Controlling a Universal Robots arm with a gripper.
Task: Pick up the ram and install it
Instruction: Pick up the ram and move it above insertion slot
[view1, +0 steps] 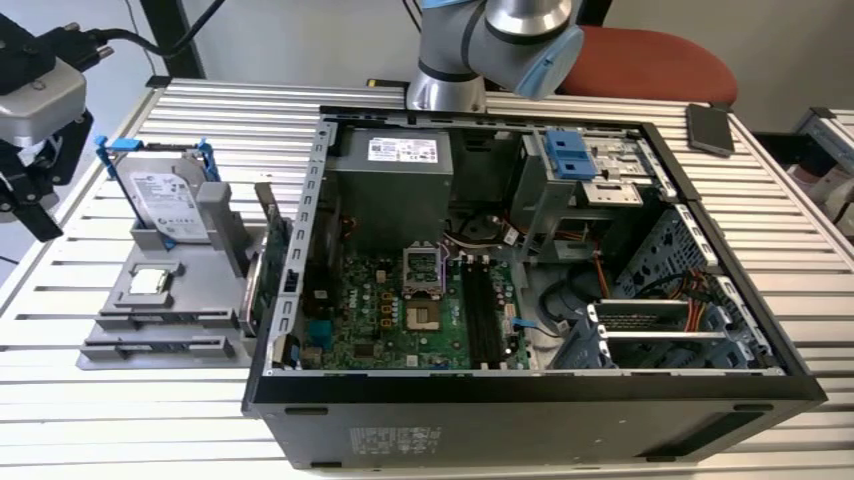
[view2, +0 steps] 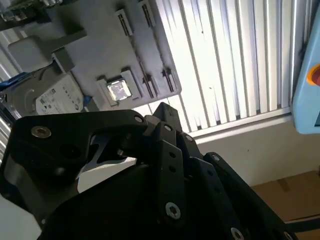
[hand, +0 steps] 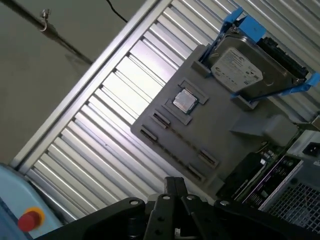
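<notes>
Ram: two thin sticks. They stand on edge in the two long, narrow holders at the near end of the fixture.
Gripper (hand: 172, 182): the fingers are drawn together with the tips touching. In the exterior view it hangs at the far left, above the table (view1: 80, 400) and well apart from the motherboard.
Fixture (view1: 174, 300): a grey holder block that rests on the table between the gripper and the computer case (view1: 534, 385). In both wrist views it lies beyond the fingertips.
Hard drive (view1: 167, 200): silver, in a blue frame, standing tilted at the far end of the fixture.
Processor chip (view1: 150, 283): a small square that lies flat in a recess near the middle of the fixture.
Expansion card (view1: 274, 250): a green board standing on edge along the fixture's side nearest the case.
Computer case: lies on its side with the panel off and the interior open upward. The motherboard fills the half toward the exterior view's left.
Arm (view1: 501, 40): its grey and light-blue joints rise behind the case.
Chair (view1: 654, 60): red, behind the table toward the exterior view's right.
</notes>
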